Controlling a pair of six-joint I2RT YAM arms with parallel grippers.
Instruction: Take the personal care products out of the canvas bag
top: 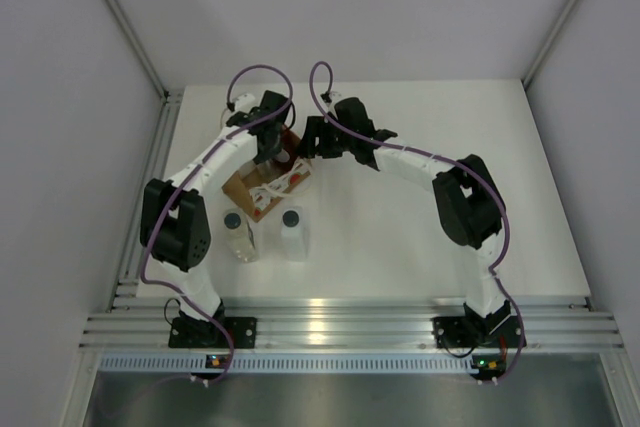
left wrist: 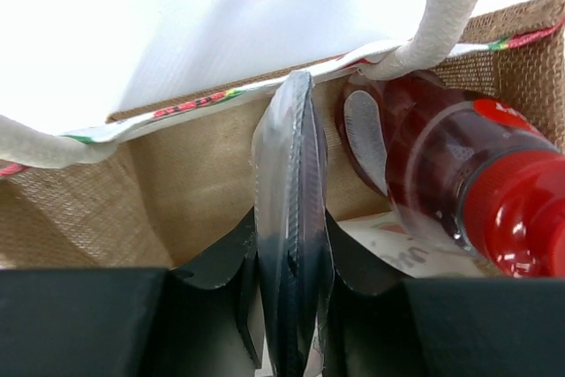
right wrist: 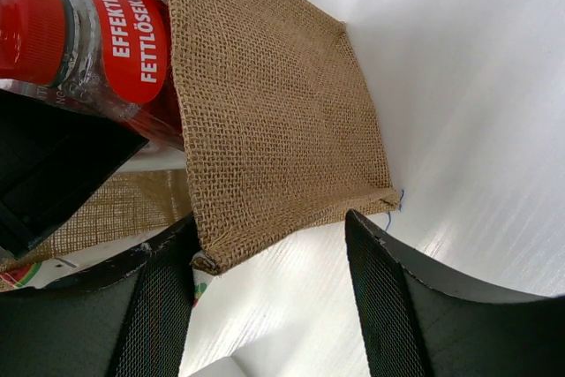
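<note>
**Robot body, parts list**

1. Left arm [top: 215,162] and right arm [top: 415,159]: slim white link shells with black housings at the joints.
2. Elbow blocks [top: 175,227]: one per arm, large, boxy, matte black. They lie at 9 and 3 o'clock in the overhead view.
3. Purple cables [top: 250,75]: one per arm, running along the shell and arching free in a loop at 12 o'clock of each wrist.
4. Base plates [top: 205,330]: flat and black, at 6 o'clock in the overhead view. Small coloured lights show at 6 o'clock of each.
5. Left gripper [left wrist: 288,253]: matte black fingers [left wrist: 216,258] with scalloped inner edges, rising from a broad black body at 6 o'clock.
6. Right gripper [right wrist: 272,222]: black fingers [right wrist: 159,315] with curved tips and fine mesh-textured faces.
</note>
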